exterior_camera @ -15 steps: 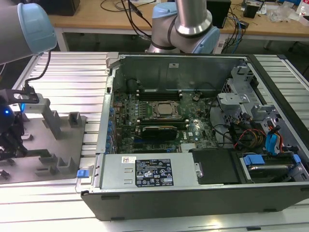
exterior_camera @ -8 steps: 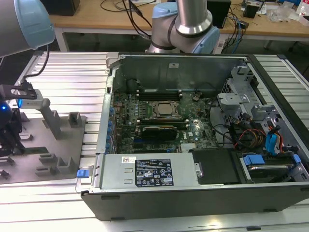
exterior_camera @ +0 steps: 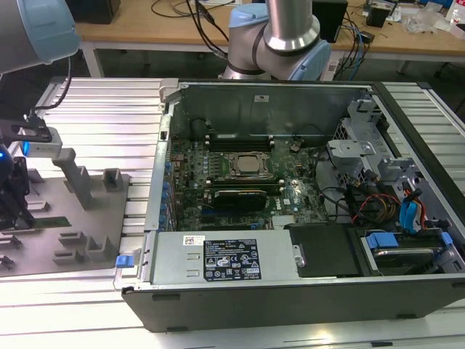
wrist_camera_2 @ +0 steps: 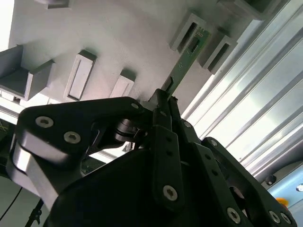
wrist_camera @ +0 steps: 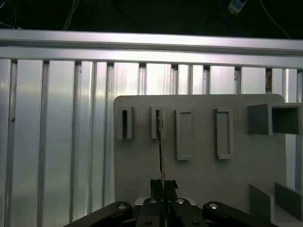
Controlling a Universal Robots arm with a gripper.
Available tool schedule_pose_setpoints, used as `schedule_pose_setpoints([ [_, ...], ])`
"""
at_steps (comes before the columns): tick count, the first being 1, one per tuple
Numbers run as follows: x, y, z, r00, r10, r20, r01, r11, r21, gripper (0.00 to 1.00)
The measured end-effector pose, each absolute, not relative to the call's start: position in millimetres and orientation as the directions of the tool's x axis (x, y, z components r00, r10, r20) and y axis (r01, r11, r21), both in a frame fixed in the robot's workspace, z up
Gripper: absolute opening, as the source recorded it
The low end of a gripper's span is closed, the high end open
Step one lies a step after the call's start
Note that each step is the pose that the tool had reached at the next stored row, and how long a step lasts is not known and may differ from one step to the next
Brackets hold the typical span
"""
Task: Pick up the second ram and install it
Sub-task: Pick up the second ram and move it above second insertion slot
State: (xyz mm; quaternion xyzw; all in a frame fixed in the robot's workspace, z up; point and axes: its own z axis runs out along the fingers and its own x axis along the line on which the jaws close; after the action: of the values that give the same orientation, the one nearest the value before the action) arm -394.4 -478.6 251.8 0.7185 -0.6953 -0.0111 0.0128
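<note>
My gripper [wrist_camera: 163, 185] is closed on the second ram [wrist_camera: 161, 146]. I pinch the thin green stick near its middle, with one finger on each flat side. In the second wrist view the second ram [wrist_camera_2: 189, 52] runs out from my gripper [wrist_camera_2: 166, 97], and its far end is in the air above two small grey blocks [wrist_camera_2: 185, 32] on the grey tray [wrist_camera_2: 109, 42].

The tray [exterior_camera: 87, 233] lies on the counter [exterior_camera: 109, 123], near the counter's edge at the exterior view's left. The stick is over the part of the tray closest to that edge. The open computer case [exterior_camera: 290, 109] is well apart from it, at the exterior view's right.

Here is what I think could go wrong. The far end is lifted free above those blocks. If I let it dip, that end could catch on a block, and the stick could bend or twist in my grip. I hold it near the middle, so either free end could tip down or swing when I move. If my pinch is too soft, the stick could slide out and drop onto the tray. If my pinch is too hard, I could hurt the little dark chips on it.
</note>
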Motion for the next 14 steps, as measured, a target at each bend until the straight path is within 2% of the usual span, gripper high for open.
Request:
schedule_pose_setpoints([
  [14, -394.4, -476.7, 273.4, 0.033, -0.999, 0.003, -0.999, -0.033, 0.034, 0.13],
])
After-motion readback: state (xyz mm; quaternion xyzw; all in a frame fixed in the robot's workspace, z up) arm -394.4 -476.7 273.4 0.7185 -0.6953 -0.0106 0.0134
